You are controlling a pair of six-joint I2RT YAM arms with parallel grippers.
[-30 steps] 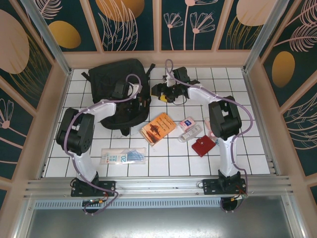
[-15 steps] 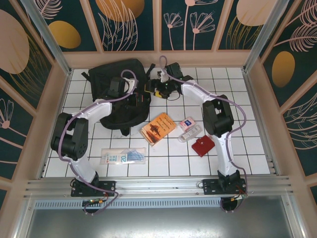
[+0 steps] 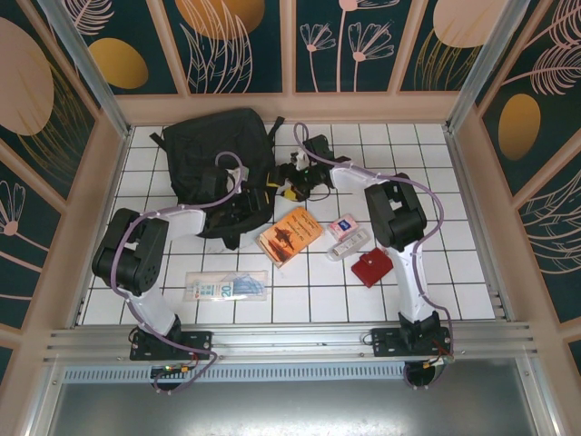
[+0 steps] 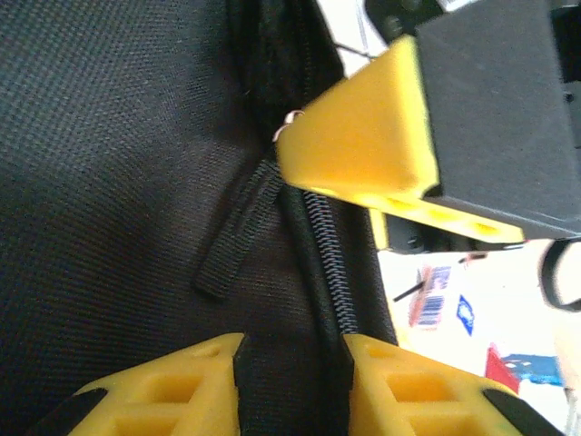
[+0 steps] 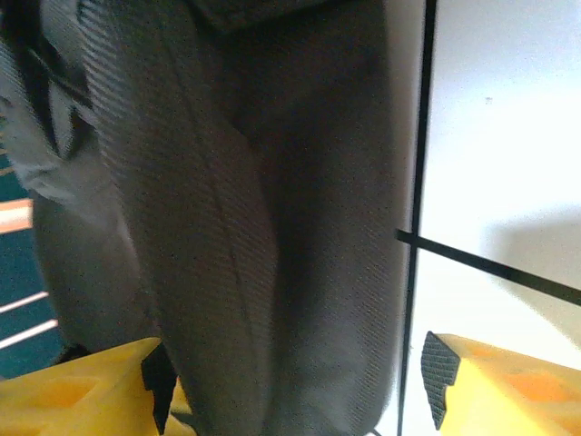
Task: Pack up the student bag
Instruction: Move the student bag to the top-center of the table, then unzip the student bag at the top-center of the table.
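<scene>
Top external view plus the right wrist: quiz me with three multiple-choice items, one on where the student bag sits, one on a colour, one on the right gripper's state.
1. Where on the table does the student bag lie?
A near right corner; B far left; C middle of the near edge.
2. What colour is the flat pouch on the table's right side, closest to the near edge?
A green; B white; C red.
3. How do the right gripper's jaws stand?
A wide apart, dark fabric between them; B shut on nothing; C shut on the orange booklet.

Answers:
1 B, the bag covers the far-left tiles.
2 C, it is plainly red.
3 A, the yellow fingers stand apart astride the fabric, with white table showing beside one.
</scene>
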